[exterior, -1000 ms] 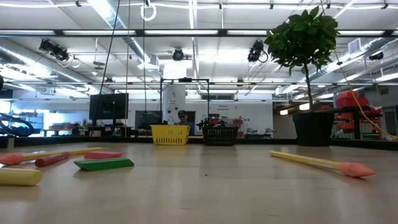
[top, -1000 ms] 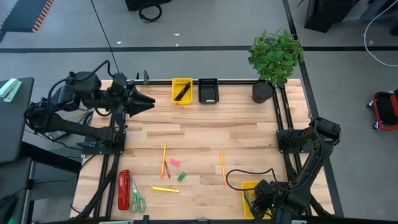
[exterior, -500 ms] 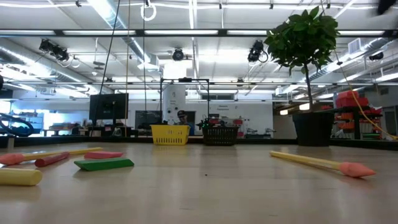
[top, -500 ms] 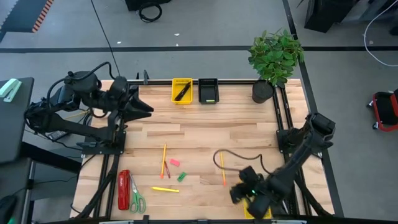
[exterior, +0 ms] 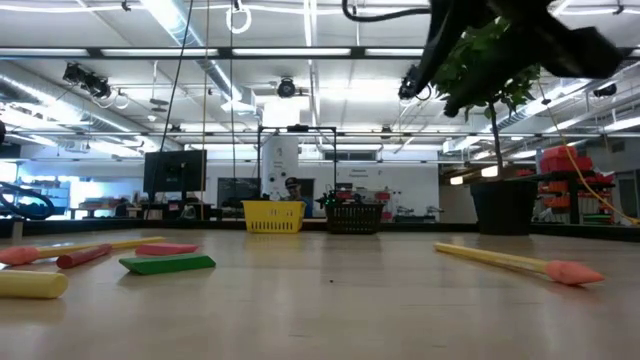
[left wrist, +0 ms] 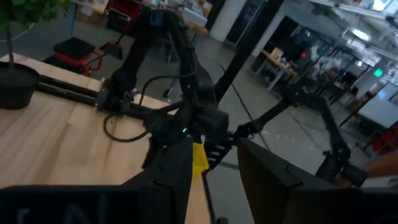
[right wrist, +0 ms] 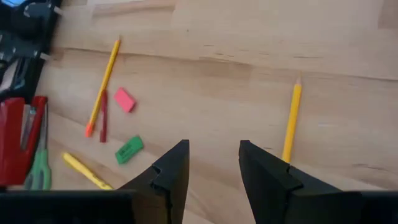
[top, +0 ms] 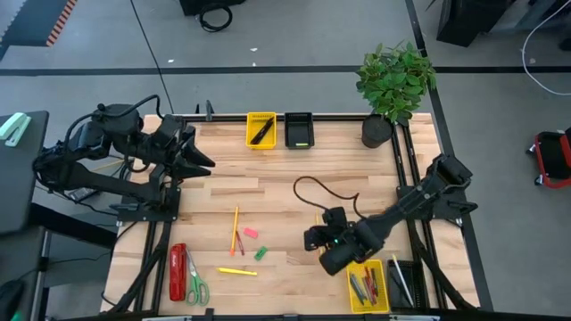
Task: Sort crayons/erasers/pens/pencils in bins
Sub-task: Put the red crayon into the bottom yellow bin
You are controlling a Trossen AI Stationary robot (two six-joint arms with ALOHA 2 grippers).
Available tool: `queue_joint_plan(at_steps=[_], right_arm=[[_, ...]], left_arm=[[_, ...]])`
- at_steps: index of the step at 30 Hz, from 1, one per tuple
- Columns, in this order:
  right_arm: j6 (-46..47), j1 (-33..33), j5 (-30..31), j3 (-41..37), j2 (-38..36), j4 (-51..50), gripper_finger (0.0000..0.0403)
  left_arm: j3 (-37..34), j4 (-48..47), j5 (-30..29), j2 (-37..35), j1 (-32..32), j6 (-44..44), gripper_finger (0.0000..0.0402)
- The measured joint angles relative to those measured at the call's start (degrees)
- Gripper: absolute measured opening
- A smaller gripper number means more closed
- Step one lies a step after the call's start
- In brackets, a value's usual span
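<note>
An orange pencil (right wrist: 290, 121) lies flat on the table just beyond my right gripper (right wrist: 213, 148), which hovers open above the wood with nothing between its fingers (top: 312, 239). Further left lie another orange pencil (top: 235, 228), a red crayon (right wrist: 103, 116), a pink eraser (right wrist: 124, 99), a green eraser (right wrist: 129, 149) and a yellow stick (top: 236, 271). At the far edge, a yellow bin (top: 260, 130) holds a black pen and a black bin (top: 299, 131) holds a green eraser. A yellow bin (top: 368, 285) and a black bin (top: 401, 281) stand at the near right. My left gripper (top: 207, 163) waits open, raised at the far left.
A red stapler (top: 177, 272) and green-handled scissors (top: 195, 287) lie at the near left corner. A potted plant (top: 379, 129) stands at the far right corner. Bare wood stretches across the middle of the table.
My right gripper has swung from above the near-right yellow bin toward the table's left and far side, ending over the middle near the orange pencil, and its wrist has rolled. My left gripper has turned slightly toward the near edge without leaving its place.
</note>
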Motion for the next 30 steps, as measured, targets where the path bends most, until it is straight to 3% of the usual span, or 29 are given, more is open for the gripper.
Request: queue_joint_plan(at_steps=[10, 17, 26, 30], right_arm=[[-15.55, -5.96, 0.32, 0.00, 0.02, -0.01, 0.0149], [-22.04, -7.52, 0.34, -0.54, 0.14, 0.26, 0.0149], [-17.45, -8.22, -1.17, -5.52, 0.28, 1.90, 0.0149], [-17.33, -8.14, -2.24, -9.02, 0.26, 5.22, 0.0149]], left_arm=[[0.00, 2.18, -1.04, 0.11, 0.00, -3.47, 0.0137], [0.00, 2.55, -5.35, 0.91, 0.02, -3.69, 0.0150], [-0.03, 2.97, -5.19, 4.16, 0.00, -8.02, 0.0162], [-0.01, 3.27, 0.05, 5.11, 0.00, -12.26, 0.0161]])
